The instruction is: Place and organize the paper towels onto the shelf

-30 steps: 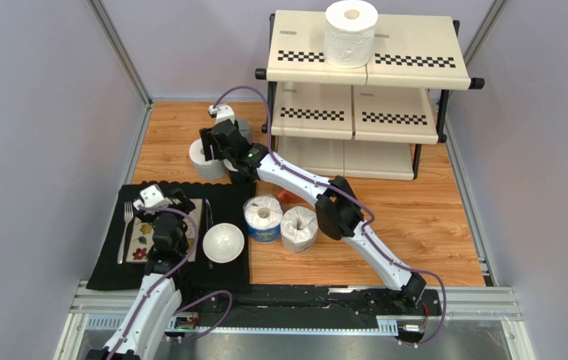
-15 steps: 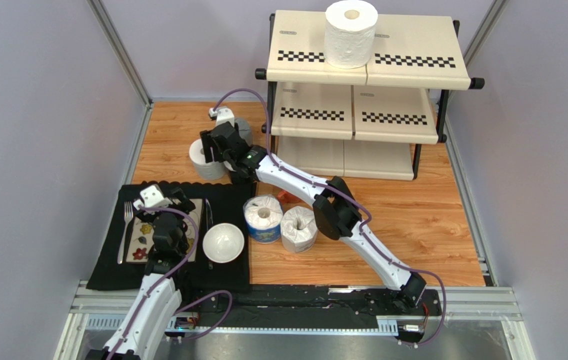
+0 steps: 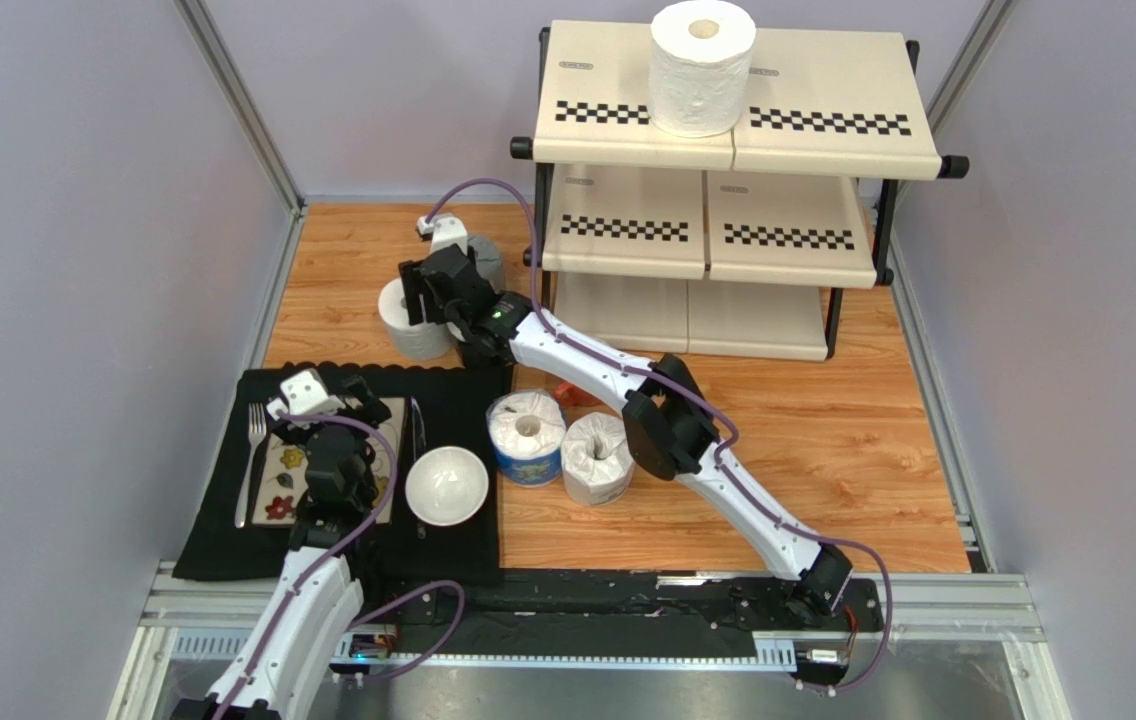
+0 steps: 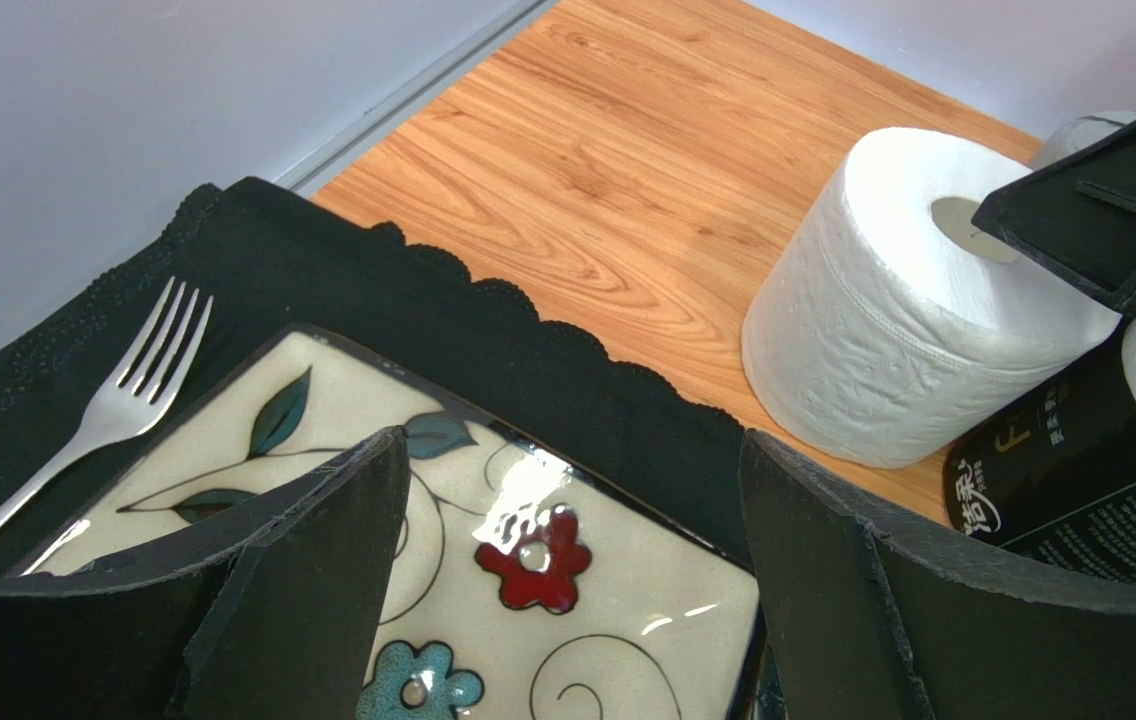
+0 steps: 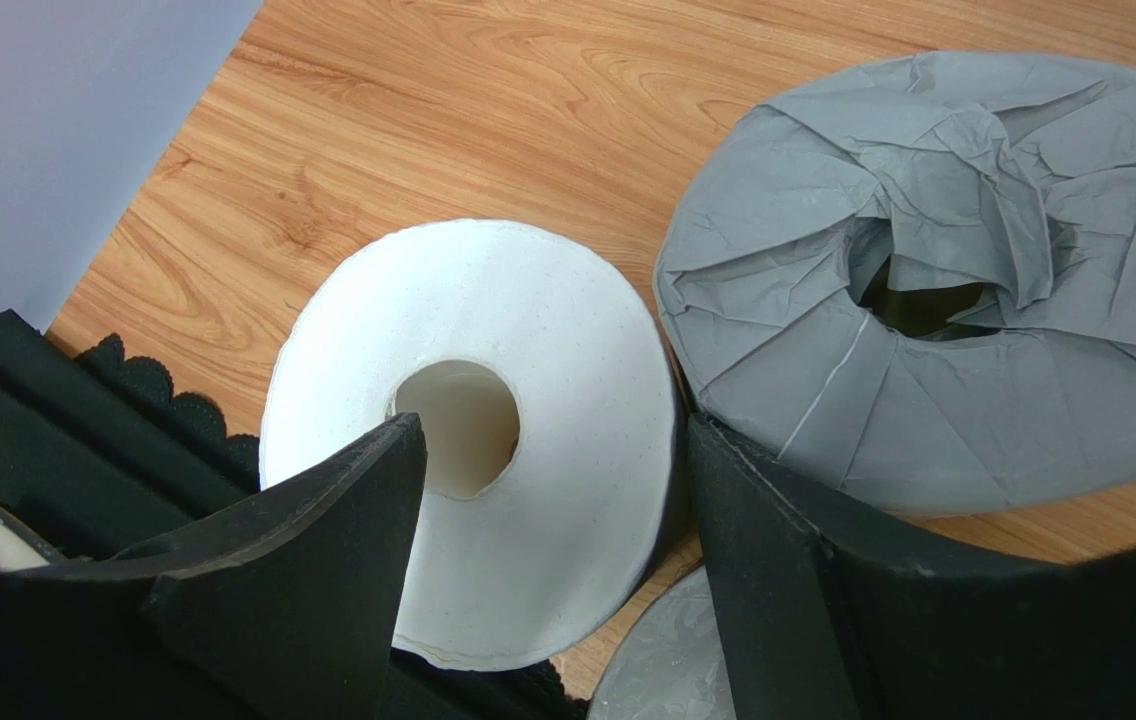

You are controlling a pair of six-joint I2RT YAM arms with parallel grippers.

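over the last second very little has changed: the right arm has crept a touch further toward the far-left part of the table (image 3: 860, 435), and none of the rolls has shifted. that small move sets the right gripper (image 5: 552, 443) over the plain white roll (image 5: 574, 330), which stands upright on the wood just beside the grey-wrapped roll (image 5: 965, 330). its jaws stand apart, no narrower than a second ago. one finger is over the near rim of the hollow core and the other is at the roll's outer edge, in the narrow gap toward the grey one (whether that finger already touches paper i cannot tell), so nothing is gripped yet. i read this as the final lining-up before a pinch on the roll's wall; the squeeze and the lift are not yet done. the left gripper (image 4: 574, 458) hangs spread wide and empty above the flowered plate (image 4: 634, 608) on the black mat (image 4: 379, 285). one top-tier roll (image 3: 702, 68) already sits on the shelf (image 3: 830, 105). the blue roll (image 3: 528, 438) and the clear-wrapped roll (image 3: 598, 456) wait at mid-table, and a black-wrapped roll (image 4: 1070, 480) lies just beside the white one, so most of the job remains.
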